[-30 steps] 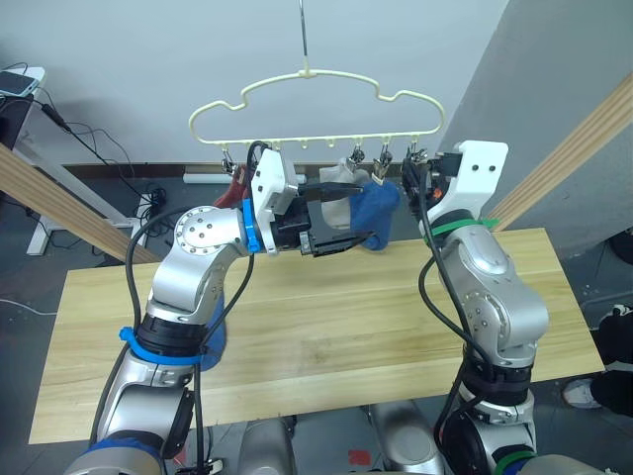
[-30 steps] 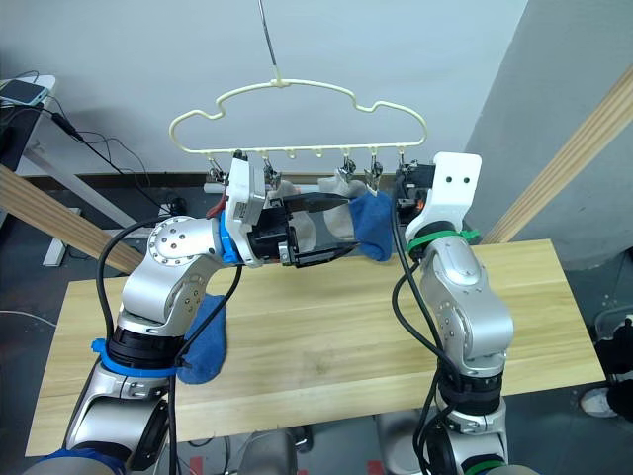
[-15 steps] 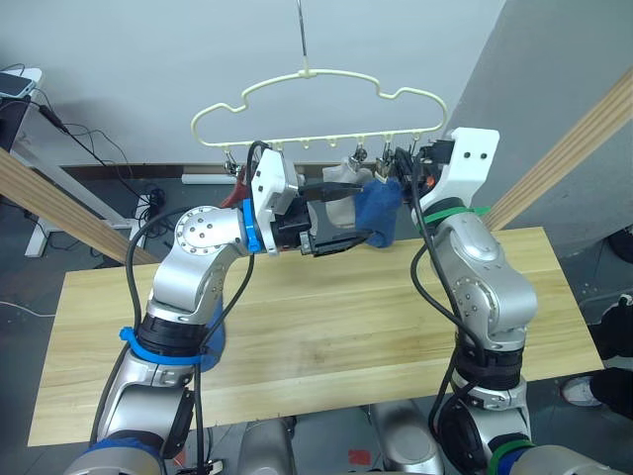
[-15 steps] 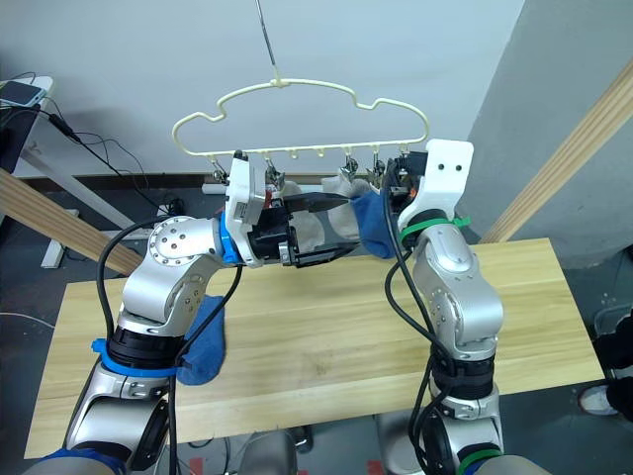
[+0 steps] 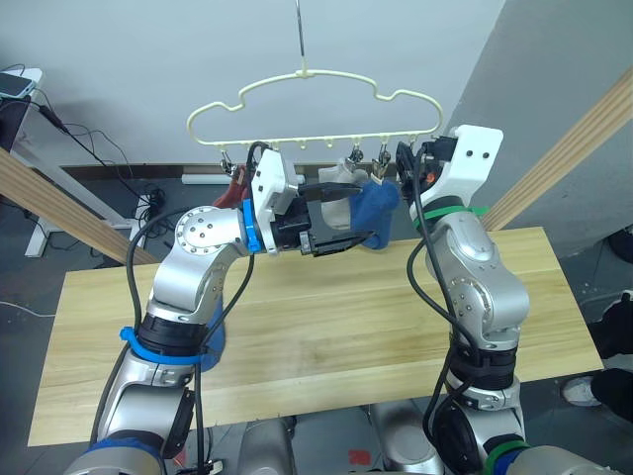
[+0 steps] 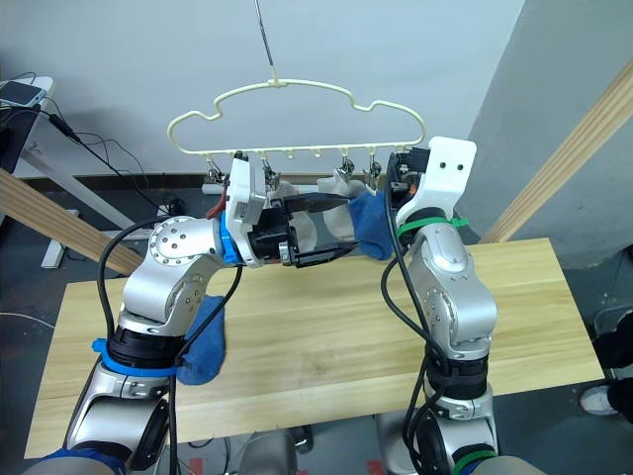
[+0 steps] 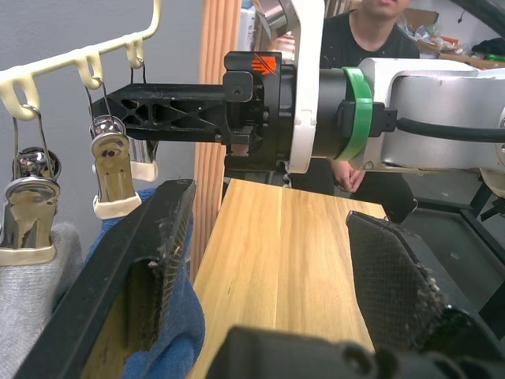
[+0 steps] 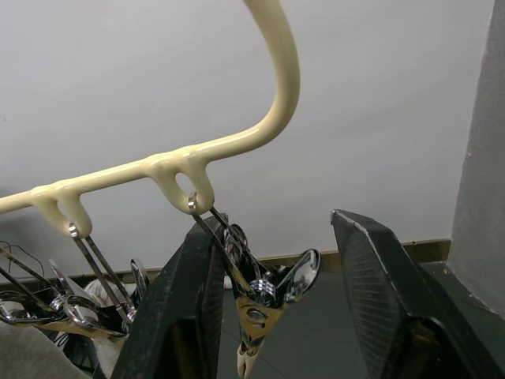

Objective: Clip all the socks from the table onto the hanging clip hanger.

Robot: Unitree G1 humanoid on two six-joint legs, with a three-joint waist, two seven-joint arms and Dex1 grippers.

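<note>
The socks: one blue sock (image 6: 203, 341) lies on the table (image 5: 326, 336) at about 8 o'clock, under my left arm. The other blue sock (image 5: 374, 210) is up at the clip hanger (image 5: 312, 104), which hangs at 12 o'clock over the table's far edge, with a grey sock (image 5: 341, 193) already clipped beside it and a rust-red one (image 5: 234, 190) hanging toward 10 o'clock.

In the last second my right hand (image 8: 272, 304) has moved only slightly, and its fingers now stand apart around the end clip (image 8: 256, 312) without squeezing it. My left hand (image 5: 341, 213) has not moved; its fingers are spread, the blue sock lying against one of them rather than pinched. I judge the next step is to press that clip open so the sock's edge can be fed in.

There are no containers here; the hanger's clips do the holding, and only the end one looks empty.
</note>
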